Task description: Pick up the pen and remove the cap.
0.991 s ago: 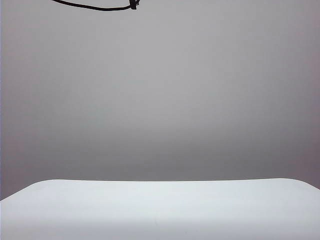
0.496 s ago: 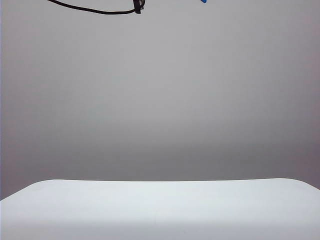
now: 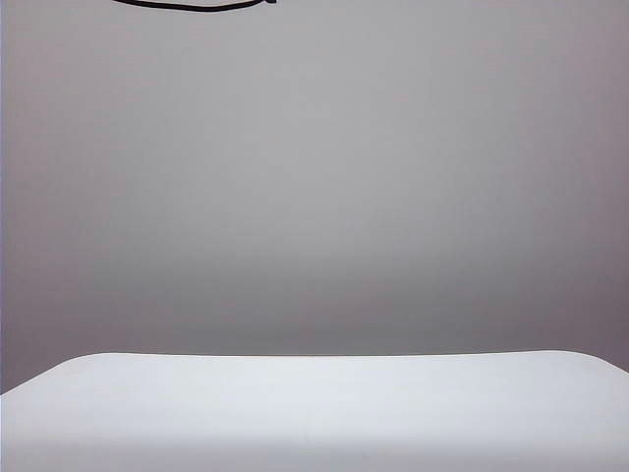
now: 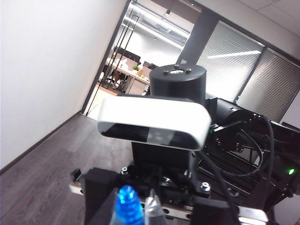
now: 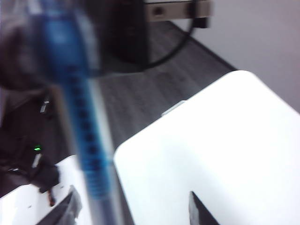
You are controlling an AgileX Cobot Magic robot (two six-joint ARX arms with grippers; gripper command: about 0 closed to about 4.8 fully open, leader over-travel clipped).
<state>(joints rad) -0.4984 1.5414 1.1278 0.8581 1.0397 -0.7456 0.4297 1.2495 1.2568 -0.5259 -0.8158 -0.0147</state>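
Now pinching pen (image 4: 127,206) tight in L gripper (image 4: 136,218), lower middle of left wrist view. R gripper (image 5: 133,211) gaping, holding nothing, low in right wrist view. Advising: keeping L pinch firm, avoiding tilting. Not spotting cap w/ certainty.

Cable (image 3: 187,5) above table (image 3: 314,413); pen (image 4: 126,208) in left tool (image 4: 140,211)

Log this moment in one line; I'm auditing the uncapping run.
left gripper: shut on pen | right gripper: jaws open | blurred blue piece, the pen itself, between them | arms outside exterior view
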